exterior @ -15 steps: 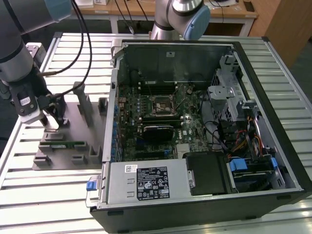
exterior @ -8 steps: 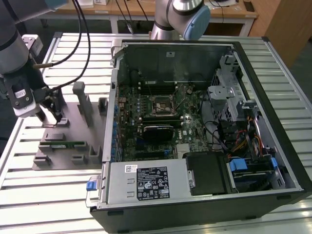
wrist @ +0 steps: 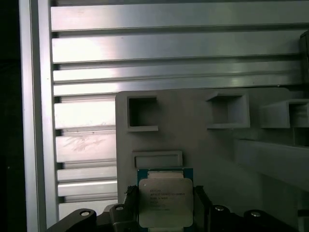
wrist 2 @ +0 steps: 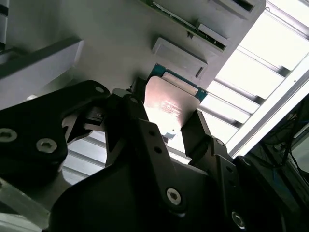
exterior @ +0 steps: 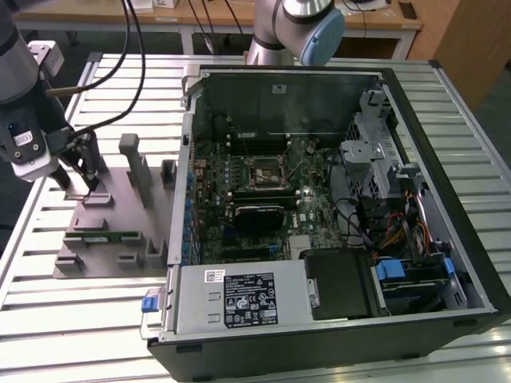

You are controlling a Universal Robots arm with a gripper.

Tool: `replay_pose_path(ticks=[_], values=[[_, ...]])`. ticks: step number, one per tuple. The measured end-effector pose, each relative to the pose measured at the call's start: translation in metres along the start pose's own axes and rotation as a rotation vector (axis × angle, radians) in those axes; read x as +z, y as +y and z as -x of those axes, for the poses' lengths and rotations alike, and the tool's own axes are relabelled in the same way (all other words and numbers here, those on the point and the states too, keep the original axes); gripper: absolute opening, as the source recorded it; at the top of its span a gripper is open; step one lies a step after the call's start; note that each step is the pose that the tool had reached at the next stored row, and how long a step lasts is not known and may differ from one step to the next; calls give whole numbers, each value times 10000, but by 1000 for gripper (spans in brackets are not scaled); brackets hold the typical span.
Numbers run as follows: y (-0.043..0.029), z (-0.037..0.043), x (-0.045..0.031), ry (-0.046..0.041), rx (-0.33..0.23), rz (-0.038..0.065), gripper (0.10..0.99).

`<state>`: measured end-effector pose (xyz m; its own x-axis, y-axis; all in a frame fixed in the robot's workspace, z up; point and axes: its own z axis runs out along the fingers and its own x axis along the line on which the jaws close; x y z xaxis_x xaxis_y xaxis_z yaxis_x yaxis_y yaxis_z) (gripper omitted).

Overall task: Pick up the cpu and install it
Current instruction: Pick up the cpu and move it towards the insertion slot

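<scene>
Fingers [wrist: 129, 197], pointing down, clamp cpu [wrist: 165, 200], seemingly on tray [wrist: 193, 137].

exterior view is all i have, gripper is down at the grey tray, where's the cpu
Observer: In both wrist views the cpu lies right at the tip of the gripper, its flat top facing the cameras.
Operator: is it over the tray
Observer: Yes. In the first wrist view it is over the grey tray, next to a small raised block. Whether it rests there I cannot tell.
Operator: sure it's not the memory stick
Observer: Sure. In the second wrist view it is a square chip with a pale silver top and a green rim.
</scene>
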<state>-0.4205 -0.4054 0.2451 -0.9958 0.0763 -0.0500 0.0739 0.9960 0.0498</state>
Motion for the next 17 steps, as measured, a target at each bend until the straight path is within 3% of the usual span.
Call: replay_pose_path(ticks=[17], values=[[26,22,-445,-421,-20,32,541]])
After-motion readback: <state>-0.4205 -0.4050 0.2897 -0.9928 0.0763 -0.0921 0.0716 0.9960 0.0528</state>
